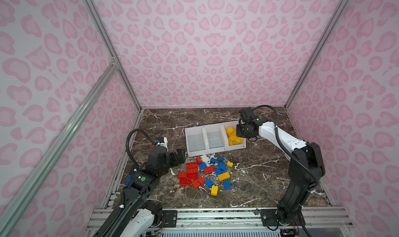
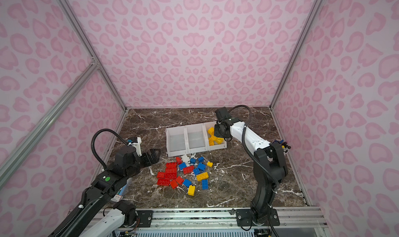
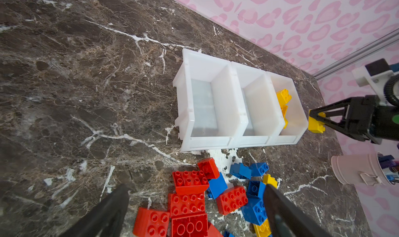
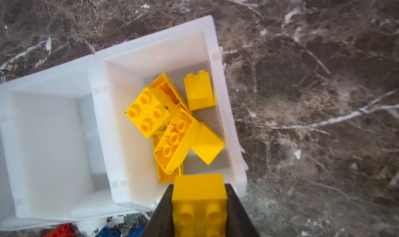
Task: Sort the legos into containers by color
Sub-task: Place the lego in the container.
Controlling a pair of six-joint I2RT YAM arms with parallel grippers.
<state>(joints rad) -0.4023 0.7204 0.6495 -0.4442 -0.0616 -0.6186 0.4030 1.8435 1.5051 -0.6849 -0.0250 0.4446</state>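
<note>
The left gripper [image 1: 179, 156] hangs with jaws wide apart at ten o'clock of the loose legos [image 1: 205, 173], which are red, blue and yellow and lie at six o'clock of the containers [image 1: 195, 153]. Above the edge of the three-o'clock bin [image 1: 236, 147], which holds yellow bricks [image 1: 232, 136], the right gripper [image 4: 199, 185] is clamped on a square yellow brick [image 4: 199, 203].
</note>
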